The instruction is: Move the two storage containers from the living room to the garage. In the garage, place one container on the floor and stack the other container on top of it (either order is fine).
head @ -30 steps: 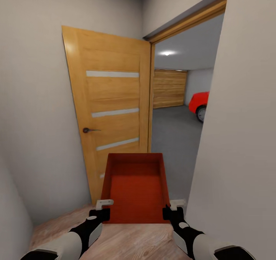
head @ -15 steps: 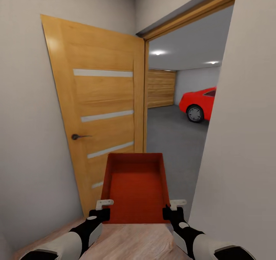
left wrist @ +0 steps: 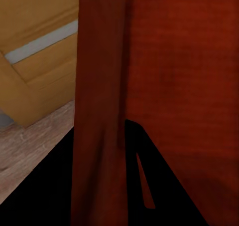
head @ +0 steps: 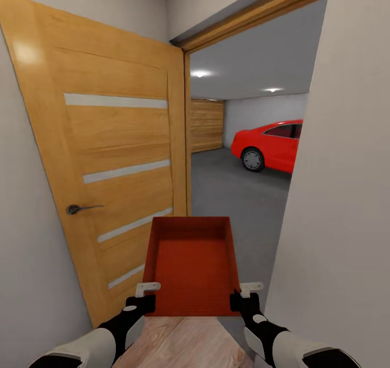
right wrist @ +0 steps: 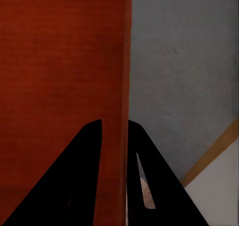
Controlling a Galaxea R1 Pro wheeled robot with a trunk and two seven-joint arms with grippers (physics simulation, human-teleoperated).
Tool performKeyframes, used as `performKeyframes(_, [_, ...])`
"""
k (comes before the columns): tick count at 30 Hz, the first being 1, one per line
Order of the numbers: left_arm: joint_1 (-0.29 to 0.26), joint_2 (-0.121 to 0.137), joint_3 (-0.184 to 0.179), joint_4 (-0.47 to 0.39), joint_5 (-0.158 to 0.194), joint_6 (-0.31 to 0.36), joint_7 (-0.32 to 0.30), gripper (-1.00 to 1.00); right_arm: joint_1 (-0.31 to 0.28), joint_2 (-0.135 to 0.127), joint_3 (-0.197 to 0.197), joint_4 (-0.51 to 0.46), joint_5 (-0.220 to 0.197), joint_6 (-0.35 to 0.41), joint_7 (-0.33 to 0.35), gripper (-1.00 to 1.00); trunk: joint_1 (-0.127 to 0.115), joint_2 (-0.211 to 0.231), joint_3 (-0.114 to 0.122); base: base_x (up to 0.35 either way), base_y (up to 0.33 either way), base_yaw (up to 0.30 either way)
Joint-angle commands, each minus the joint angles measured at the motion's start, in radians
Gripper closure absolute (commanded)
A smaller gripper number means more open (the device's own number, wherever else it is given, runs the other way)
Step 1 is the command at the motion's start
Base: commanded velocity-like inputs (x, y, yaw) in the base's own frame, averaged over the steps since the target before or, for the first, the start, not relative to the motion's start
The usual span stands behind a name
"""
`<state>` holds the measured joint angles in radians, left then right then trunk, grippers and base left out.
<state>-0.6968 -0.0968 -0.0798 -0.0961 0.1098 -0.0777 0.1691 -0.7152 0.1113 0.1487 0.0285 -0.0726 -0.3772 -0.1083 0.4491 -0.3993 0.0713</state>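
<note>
One orange-red storage container [head: 190, 265], open-topped and empty, hangs level in front of me. My left gripper [head: 144, 296] is shut on its near left wall and my right gripper [head: 245, 295] on its near right wall. In the left wrist view the black fingers [left wrist: 134, 151] straddle the thin red wall [left wrist: 99, 76] with the left gripper [left wrist: 99, 128] shut on it. The right wrist view shows the right gripper [right wrist: 113, 123] pinching the container wall [right wrist: 125, 61]. Through the doorway lies the garage with its dark grey floor [head: 227, 189].
An open wooden door [head: 114, 162] with a dark handle [head: 76, 209] stands close on my left. A white wall [head: 341, 194] closes the right side. In the garage a red car [head: 271, 146] is parked by wooden plank doors [head: 207, 125]. Light wood flooring [head: 179, 341] is under me.
The whole view has shifted: the door looms larger and further left, and more of the red car shows through the doorway. Container and grippers keep the same place in the picture.
</note>
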Motion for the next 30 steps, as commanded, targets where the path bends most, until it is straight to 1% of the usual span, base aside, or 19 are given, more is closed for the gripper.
performKeyframes(1, [-0.001, 0.002, 0.055, -0.001, 0.004, -0.005, 0.018, 1.00, -0.001, -0.001, 0.017, 0.004, -0.030, -0.008, -0.004, 1.00, 0.001, -0.001, 0.000, 0.299, 0.110, -0.283])
performKeyframes(15, [-0.001, 0.002, 0.055, -0.001, 0.004, -0.004, 0.018, 1.00, -0.001, -0.001, 0.017, 0.004, -0.030, -0.008, -0.004, 1.00, 0.001, -0.001, 0.000, 0.299, 0.092, -0.283])
performKeyframes(18, [-0.001, 0.002, 0.055, -0.001, 0.004, -0.004, 0.018, 1.00, -0.001, -0.001, 0.017, 0.004, -0.030, -0.008, -0.004, 1.00, 0.001, -0.001, 0.000, 0.305, 0.158, -0.117])
performKeyframes(24, [-0.001, 0.002, 0.055, -0.001, 0.004, -0.004, 0.018, 1.00, -0.001, 0.000, 0.017, 0.004, -0.030, -0.008, -0.004, 1.00, 0.001, -0.001, 0.000, 0.306, 0.179, -0.027])
performKeyframes(30, [-0.001, 0.002, 0.055, -0.001, 0.004, -0.004, 0.018, 1.00, -0.001, 0.000, 0.017, 0.004, -0.032, -0.008, -0.005, 1.00, 0.001, -0.001, 0.000, 0.306, 0.186, -0.206])
